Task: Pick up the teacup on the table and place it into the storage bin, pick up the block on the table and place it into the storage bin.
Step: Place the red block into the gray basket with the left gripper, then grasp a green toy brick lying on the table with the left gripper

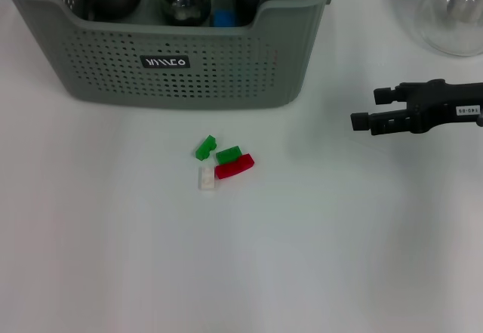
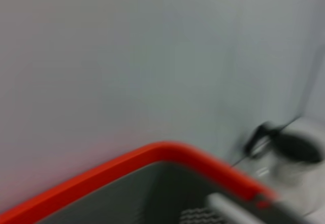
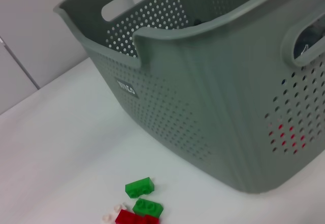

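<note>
Open worktop (image 1: 113, 257): I see bare surface along the near edge and both sides of the block cluster (image 1: 223, 163). Obstacles: storage bin (image 1: 181, 61) across the far edge, dipped front rim facing the blocks; glass flask (image 1: 456, 16) at far right corner; right gripper (image 1: 362, 118) over the right side.

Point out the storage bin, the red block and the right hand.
storage bin (image 1: 106, 61): head view, perforated front wall, beside the label.
red block (image 1: 235, 167): head view, top face.
right hand (image 1: 364, 108): head view, midway between fingertips.
</note>
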Tool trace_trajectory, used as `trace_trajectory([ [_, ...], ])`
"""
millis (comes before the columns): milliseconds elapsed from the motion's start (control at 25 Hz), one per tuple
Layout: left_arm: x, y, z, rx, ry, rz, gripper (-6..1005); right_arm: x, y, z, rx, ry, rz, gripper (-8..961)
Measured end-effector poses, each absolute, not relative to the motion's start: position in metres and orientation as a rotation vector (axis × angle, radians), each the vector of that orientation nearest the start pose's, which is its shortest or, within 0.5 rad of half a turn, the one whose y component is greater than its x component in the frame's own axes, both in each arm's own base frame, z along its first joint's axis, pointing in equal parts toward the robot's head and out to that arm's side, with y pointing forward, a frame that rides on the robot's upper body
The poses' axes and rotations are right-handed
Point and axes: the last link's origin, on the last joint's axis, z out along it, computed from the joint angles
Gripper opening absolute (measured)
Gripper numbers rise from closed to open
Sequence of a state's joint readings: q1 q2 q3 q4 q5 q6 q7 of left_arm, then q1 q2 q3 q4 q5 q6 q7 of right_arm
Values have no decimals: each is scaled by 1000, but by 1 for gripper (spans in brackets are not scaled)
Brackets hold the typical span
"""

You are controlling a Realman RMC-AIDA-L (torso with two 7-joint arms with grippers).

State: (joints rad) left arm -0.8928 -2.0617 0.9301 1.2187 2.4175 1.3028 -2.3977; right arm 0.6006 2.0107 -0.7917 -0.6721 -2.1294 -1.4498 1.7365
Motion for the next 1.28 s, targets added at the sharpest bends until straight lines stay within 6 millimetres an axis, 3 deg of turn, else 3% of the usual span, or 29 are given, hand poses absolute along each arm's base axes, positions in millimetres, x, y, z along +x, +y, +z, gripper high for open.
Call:
trace_trajectory([
  [360, -94, 486, 34, -2277, -733, 142, 127, 266, 359, 9, -2722, 948, 399, 947],
  [760, -106, 491, 14, -2262, -734, 212, 91, 266, 359, 9, -2718, 947, 406, 947],
  [1000, -109, 491, 13, -2254, -737, 201, 70, 264, 361, 9, -2720, 941, 410, 947],
  [1080, -107, 491, 17, -2244, -729, 184, 104, 263, 361, 9, -2722, 938, 410, 947],
  [1200, -100, 488, 37, -2214, -728, 91, 154, 262, 362, 9, -2724, 936, 408, 947],
  [1280, -96, 480, 53, -2206, -739, -4, 244, 263, 361, 10, -2725, 935, 408, 947],
])
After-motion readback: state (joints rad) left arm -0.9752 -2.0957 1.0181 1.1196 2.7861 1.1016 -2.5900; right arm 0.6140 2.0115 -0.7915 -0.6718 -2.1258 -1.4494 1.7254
